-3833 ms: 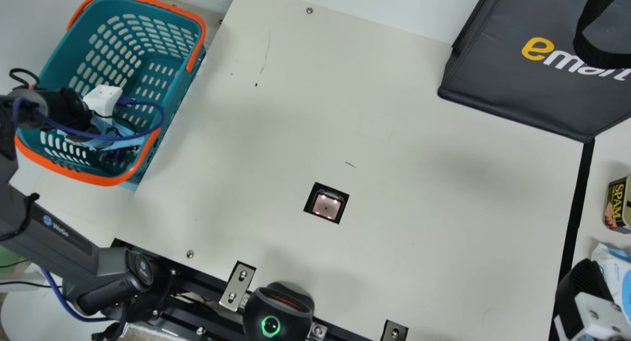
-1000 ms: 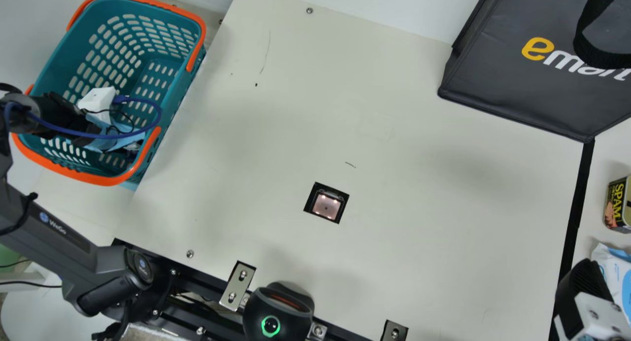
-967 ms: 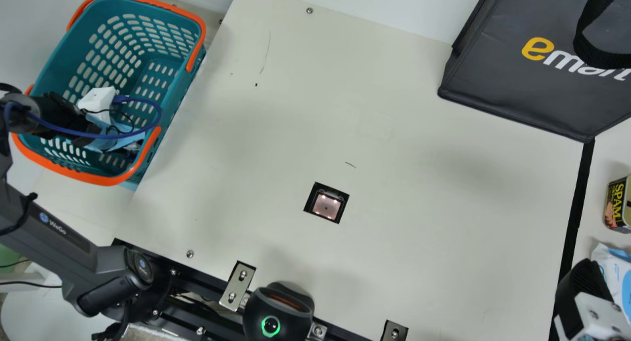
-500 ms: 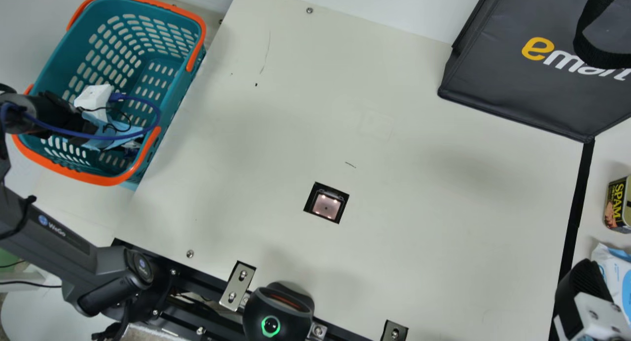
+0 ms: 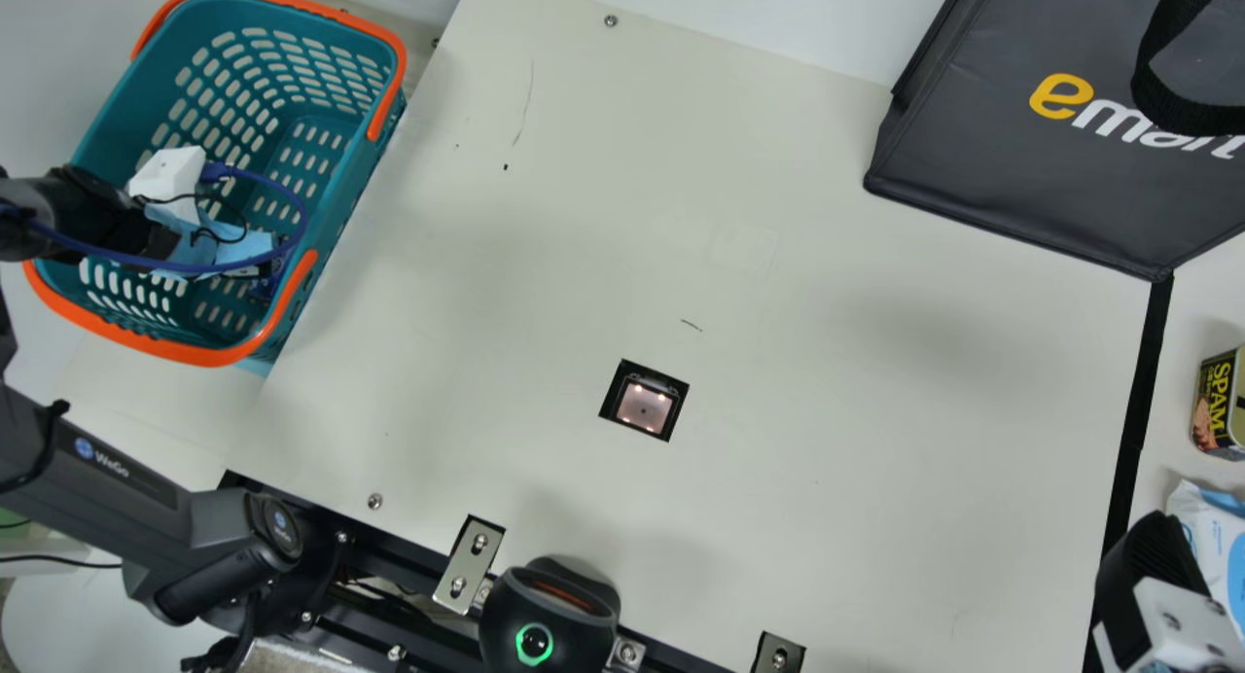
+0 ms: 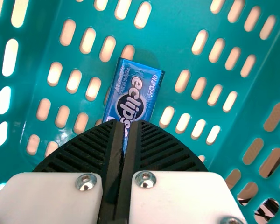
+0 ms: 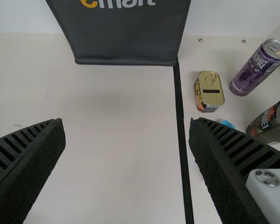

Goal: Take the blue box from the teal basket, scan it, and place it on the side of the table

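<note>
My left gripper (image 5: 151,240) hangs inside the teal basket (image 5: 340,182) in the main view, its tips hidden. Low in the same basket shows a dark blue patch, apparently the blue box (image 5: 265,287). From the left wrist, the blue box (image 6: 135,93) lies face up on the perforated basket floor, just beyond the tips of the left gripper (image 6: 125,123), whose fingers are together and overlap its near end. The right gripper (image 5: 1153,561) is at the main view's lower right edge; in its wrist view the right gripper (image 7: 126,126) stands wide open with nothing between its fingers.
A scanner window (image 5: 644,404) is set in the table (image 5: 827,362). Beyond the table's far right corner stands a dark bag (image 5: 1002,167). Past the black strip are a yellow can (image 7: 210,91), a purple can (image 7: 259,67) and a dark can (image 7: 270,123).
My left arm has shifted a little toward the left and top of the main view, still inside the basket. The right gripper has not moved.
</note>
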You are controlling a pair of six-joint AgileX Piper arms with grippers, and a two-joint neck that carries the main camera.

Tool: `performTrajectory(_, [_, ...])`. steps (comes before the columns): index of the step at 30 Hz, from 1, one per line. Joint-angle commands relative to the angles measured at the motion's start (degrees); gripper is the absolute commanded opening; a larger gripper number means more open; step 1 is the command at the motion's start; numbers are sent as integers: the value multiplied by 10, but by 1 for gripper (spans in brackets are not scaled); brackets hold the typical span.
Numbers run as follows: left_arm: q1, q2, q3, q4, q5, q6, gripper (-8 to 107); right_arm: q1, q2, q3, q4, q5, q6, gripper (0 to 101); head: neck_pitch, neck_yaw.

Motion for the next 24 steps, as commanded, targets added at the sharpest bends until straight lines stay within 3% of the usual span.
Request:
performTrajectory(1, [-1, -1, -1, -2, 1, 0, -8, 0, 0, 0, 0, 0, 0, 95, -17, 1])
performTrajectory(24, [-2, -2, -6, -2, 7, 12, 65, 0, 0, 0, 0, 0, 0, 95, -17, 1])
